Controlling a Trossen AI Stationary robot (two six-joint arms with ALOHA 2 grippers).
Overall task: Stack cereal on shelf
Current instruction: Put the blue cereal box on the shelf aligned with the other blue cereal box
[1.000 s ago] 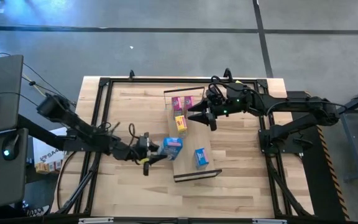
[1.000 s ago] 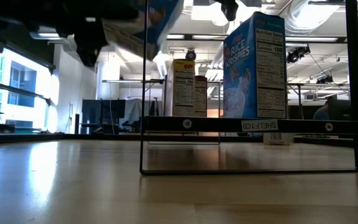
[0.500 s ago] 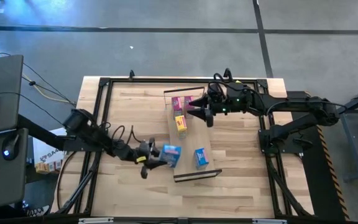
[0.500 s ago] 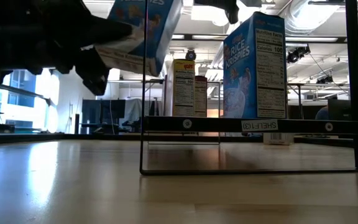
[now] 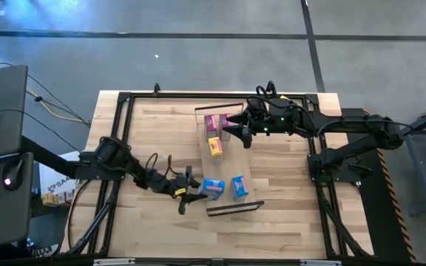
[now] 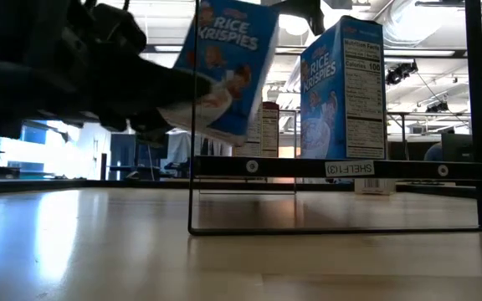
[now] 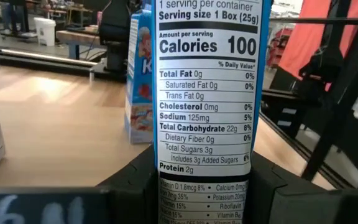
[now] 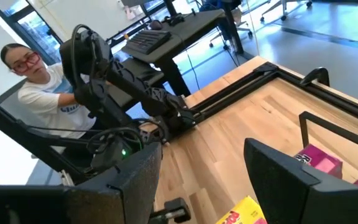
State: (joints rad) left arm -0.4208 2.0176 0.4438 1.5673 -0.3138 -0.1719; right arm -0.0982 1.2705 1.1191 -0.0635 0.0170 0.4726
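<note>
My left gripper (image 5: 197,194) (image 7: 207,186) is shut on a light blue cereal box (image 5: 213,188) (image 6: 228,67) at the left edge of the shelf (image 5: 224,166), a pale plank in a thin black frame (image 6: 333,167). A second blue box (image 5: 238,185) (image 6: 341,88) (image 7: 140,81) stands upright on the plank just beyond it. A yellow box (image 5: 214,145) (image 8: 247,211) stands mid-plank and pink boxes (image 5: 214,122) (image 8: 319,162) at its far end. My right gripper (image 5: 232,131) (image 8: 204,180) hovers open beside the pink and yellow boxes. My left gripper pinches the blue box between its two fingers (image 7: 138,180), one on each broad face near the lower end (image 7: 207,174), the narrow nutrition side facing the wrist. The fingers come about level from the table's left. The box is lifted clear above the plank, its top tilted.
The black frame posts (image 6: 195,117) stand at the shelf's near end. A black rail (image 5: 117,140) runs round the tabletop. A person (image 8: 36,81) sits at a desk beyond the table's left side. Bare tabletop (image 5: 287,207) lies to the shelf's right.
My left gripper has carried the blue box toward the table's right and near edge and lowered it at the plank's left edge beside the other blue box. The box has stayed tilted in the hold.
</note>
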